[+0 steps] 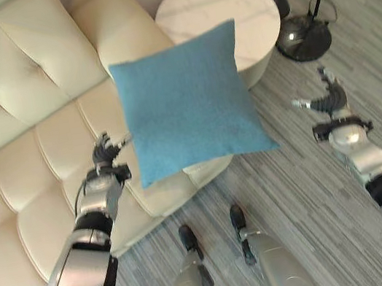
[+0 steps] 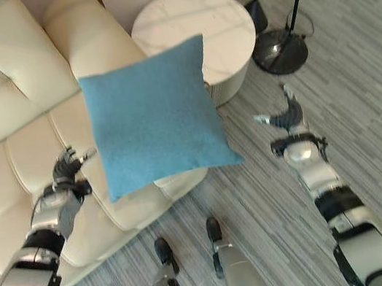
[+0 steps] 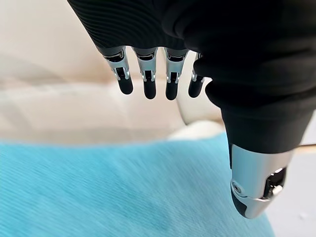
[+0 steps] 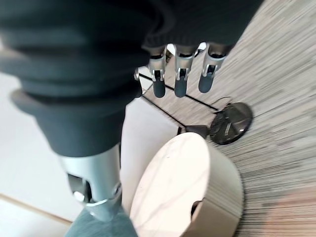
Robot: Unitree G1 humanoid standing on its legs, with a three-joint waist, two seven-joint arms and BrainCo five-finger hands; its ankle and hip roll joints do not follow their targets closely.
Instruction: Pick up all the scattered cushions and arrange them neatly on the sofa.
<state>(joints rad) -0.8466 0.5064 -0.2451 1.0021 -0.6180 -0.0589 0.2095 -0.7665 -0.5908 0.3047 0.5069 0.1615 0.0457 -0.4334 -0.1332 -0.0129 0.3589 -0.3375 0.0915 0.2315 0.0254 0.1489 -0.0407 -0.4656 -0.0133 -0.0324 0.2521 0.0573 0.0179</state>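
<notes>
**Blue cushion in the air between two open robot hands, beside a cream sofa**

The nearest surface is a floor [image 1: 311, 196] of grey wood-grain planks, streaked in narrow strips. It runs from the 6 o'clock edge of the head views up to 1 o'clock.

At 9 o'clock the left hand [image 1: 106, 155] reaches out over the front of the sofa. Its fingers [image 3: 148, 84] are straight and relaxed, spread apart, holding nothing. At 3 o'clock the right hand [image 1: 328, 98] hangs over the floor, fingers [image 4: 179, 79] likewise extended and loose, with nothing in its grasp.

Between the two hands, at the centre of the view, is a square blue cushion [image 1: 188, 103] with a fine woven, slightly fuzzy texture. It is tilted, its corners pointed, and appears to be in mid-air above the sofa's front edge; neither hand touches it, though the left thumb tip is just beside the middle of its left edge.

The sofa [image 1: 21, 143] fills the 9 to 11 o'clock area: cream, smooth, leather-like, with deep tufted, padded panels and a rounded armrest.

Beyond the cushion, at 12 o'clock, stands a round side table [image 1: 218, 5] with a pale marbled top and a cream drum-shaped body. At 1 o'clock sits a dark round lamp base [image 1: 303, 37] with thin black poles rising from it.

No readable writing is visible.
</notes>
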